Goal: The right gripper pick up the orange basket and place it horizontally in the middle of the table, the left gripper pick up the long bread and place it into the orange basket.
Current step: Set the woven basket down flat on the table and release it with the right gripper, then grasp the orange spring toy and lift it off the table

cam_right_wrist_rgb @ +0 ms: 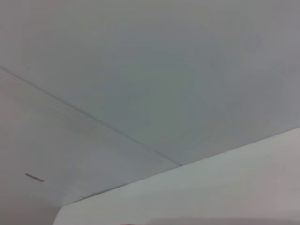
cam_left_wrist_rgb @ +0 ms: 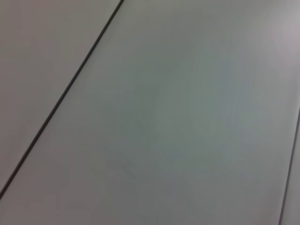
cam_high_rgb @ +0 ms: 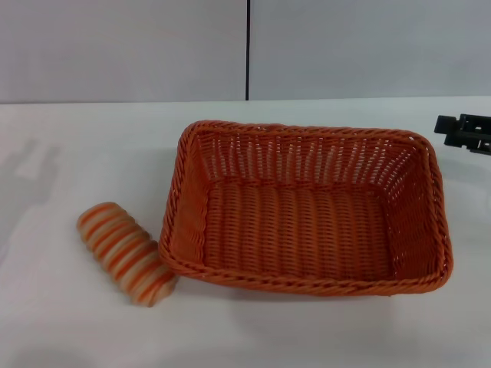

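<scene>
1. Head view: only the black tip of the right gripper (cam_high_rgb: 465, 132) shows, at the right edge of the frame, above the table (cam_high_rgb: 69, 161) and just beyond the far right corner of the one orange basket (cam_high_rgb: 307, 207); whether its jaws are spread cannot be told. The basket sits lengthwise across mid-frame. One long bread (cam_high_rgb: 126, 253) lies at lower left, touching the basket's near left corner. The left gripper is out of sight.
2. Left wrist view: a grey wall panel (cam_left_wrist_rgb: 178, 122) crossed by two dark seams.
3. Right wrist view: grey wall (cam_right_wrist_rgb: 154, 70) above a white table edge (cam_right_wrist_rgb: 225, 187).
</scene>
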Available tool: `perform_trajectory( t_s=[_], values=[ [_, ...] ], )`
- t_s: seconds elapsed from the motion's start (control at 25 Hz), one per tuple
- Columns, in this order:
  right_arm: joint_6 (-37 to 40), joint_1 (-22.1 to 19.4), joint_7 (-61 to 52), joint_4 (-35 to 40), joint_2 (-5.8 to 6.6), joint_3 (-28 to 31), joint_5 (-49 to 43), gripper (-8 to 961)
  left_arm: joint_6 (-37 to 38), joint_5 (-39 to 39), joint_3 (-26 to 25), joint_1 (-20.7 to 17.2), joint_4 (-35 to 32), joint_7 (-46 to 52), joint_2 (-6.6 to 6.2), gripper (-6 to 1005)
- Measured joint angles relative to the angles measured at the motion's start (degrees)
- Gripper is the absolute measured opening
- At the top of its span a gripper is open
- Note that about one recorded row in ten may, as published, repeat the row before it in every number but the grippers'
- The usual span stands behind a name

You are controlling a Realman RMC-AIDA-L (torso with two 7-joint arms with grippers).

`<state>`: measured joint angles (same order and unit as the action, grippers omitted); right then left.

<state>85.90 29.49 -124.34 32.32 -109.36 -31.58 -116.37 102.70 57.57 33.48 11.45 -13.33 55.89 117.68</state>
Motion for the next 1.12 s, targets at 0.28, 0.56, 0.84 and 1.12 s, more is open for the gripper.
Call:
perform_trajectory(
  t_s=[0.28, 0.56, 0.84, 1.12],
  values=[
    [0.6, -1.2, 3.6, 2.4, -1.1, 5.2, 0.5, 557, -0.2, 0.2, 0.5, 0.7, -0.6, 0.1, -0.04, 433],
    [9.6, -9.2, 25.3, 2.7, -4.09, 10.7, 20.1, 557, -2.9, 6.4, 1.0, 1.6, -8.8, 9.3, -1.39, 433],
    [14.2, -16.4, 42.8, -1.9, -6.33, 11.3, 34.4, 556, -3.1, 21.0, 1.0, 5.6, -19.5, 24.7, -5.35, 433],
    [15.7, -18.7, 48.7, -6.5, -6.31, 12.9, 35.4, 556, -2.3, 37.2, 1.0, 9.0, -28.9, 35.1, -7.88, 433]
  ],
)
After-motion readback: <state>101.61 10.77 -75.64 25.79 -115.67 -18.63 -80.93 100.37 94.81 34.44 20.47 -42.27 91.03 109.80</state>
